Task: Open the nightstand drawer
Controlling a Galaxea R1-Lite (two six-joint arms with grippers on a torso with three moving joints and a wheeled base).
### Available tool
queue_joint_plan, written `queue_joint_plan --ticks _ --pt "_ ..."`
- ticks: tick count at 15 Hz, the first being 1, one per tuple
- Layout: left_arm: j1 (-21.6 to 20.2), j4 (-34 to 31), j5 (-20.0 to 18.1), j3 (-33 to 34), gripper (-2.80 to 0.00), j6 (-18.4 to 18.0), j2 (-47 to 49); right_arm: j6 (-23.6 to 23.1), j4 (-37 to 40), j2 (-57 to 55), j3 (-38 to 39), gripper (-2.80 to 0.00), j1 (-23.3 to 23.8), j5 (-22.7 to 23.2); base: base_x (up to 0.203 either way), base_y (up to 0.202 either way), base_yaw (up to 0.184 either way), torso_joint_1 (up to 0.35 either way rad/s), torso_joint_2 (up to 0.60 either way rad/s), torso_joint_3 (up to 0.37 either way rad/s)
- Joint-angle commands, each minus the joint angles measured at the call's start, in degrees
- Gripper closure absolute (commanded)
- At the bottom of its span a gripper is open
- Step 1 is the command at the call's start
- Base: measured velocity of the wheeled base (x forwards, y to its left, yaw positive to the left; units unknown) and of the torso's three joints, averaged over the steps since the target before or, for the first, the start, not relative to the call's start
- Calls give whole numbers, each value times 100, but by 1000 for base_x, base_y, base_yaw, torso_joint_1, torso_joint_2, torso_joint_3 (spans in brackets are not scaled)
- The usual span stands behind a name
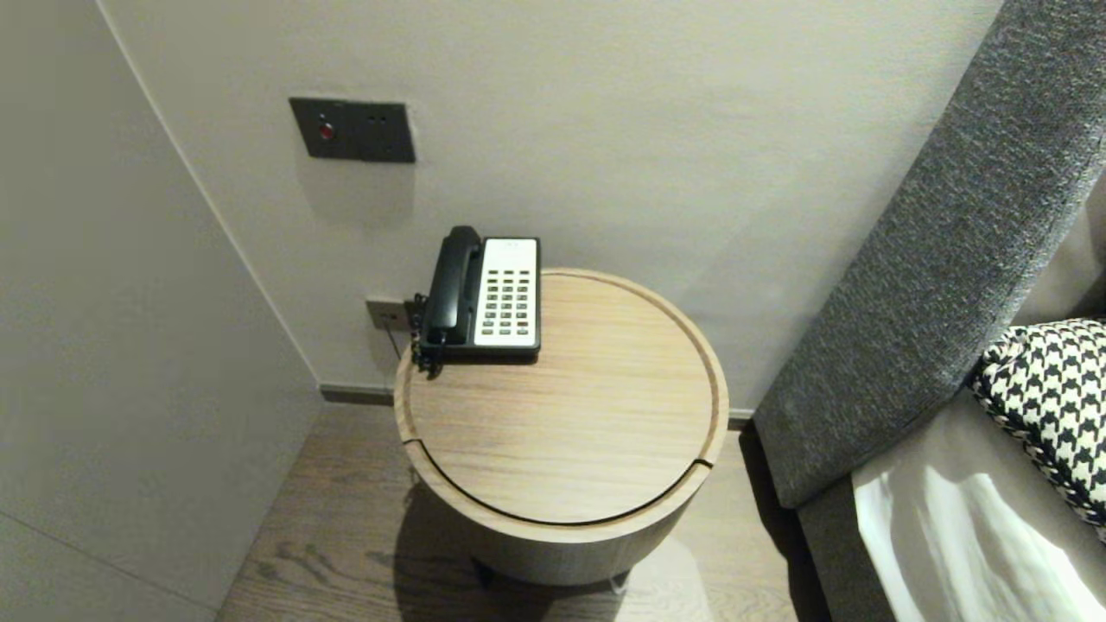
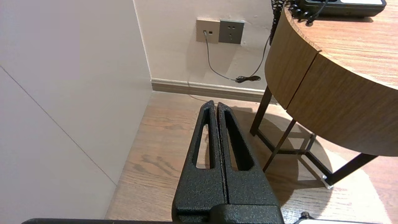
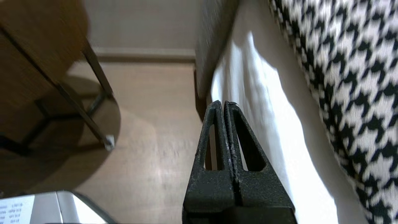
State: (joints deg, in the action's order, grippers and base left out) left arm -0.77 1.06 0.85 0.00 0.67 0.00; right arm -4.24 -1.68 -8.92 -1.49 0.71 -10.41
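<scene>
Farthest left is a plain pale wall panel (image 1: 130, 345) that meets the back wall in a corner. High on the back wall is a dark rectangular switch plate with a small red dot (image 1: 352, 130). Low down by the skirting are two wall sockets side by side (image 2: 219, 31), with a thin grey cable (image 2: 214, 67) hanging from the beige one and trailing to the floor.

The left gripper (image 2: 215, 104) hangs low over the brown wood-plank floor (image 1: 346, 536), in front of the gap between the left wall and the table. Its two black fingers are pressed flat together with nothing between them. It sits below the tabletop's level, well short of the thin dark metal legs (image 2: 279, 146) and not touching them.

Next comes the round light-wood side table with a grooved rim (image 1: 562, 432). At its back left edge, close to the wall, lies a black desk telephone with a white keypad panel (image 1: 505, 298). The black handset (image 1: 454, 281) rests in the cradle on the left side, and the coiled cord drops over the table's edge.

The right gripper (image 3: 224, 104) is on the far side of the table, low over the floor and just beside the bed's edge. Its fingers are likewise closed tight on nothing. It is closest to the white bed sheet (image 3: 267, 124), though I cannot tell whether they touch.

On the right, a grey woven-fabric headboard (image 1: 933, 259) rises along the wall. A black-and-white houndstooth pillow (image 1: 1054, 389) lies on the bed beside the sheet.
</scene>
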Motion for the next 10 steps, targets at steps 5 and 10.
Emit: queue_joint_plan --ticks 5,10 --pt "-2 -1 3 0 0 3 -26 -406 -51 874 58 0 -44 491 0 0 0 0 0 0" --pt "-2 8 3 0 0 3 -26 -331 -123 874 290 0 -46 1119 0 0 0 0 0 0"
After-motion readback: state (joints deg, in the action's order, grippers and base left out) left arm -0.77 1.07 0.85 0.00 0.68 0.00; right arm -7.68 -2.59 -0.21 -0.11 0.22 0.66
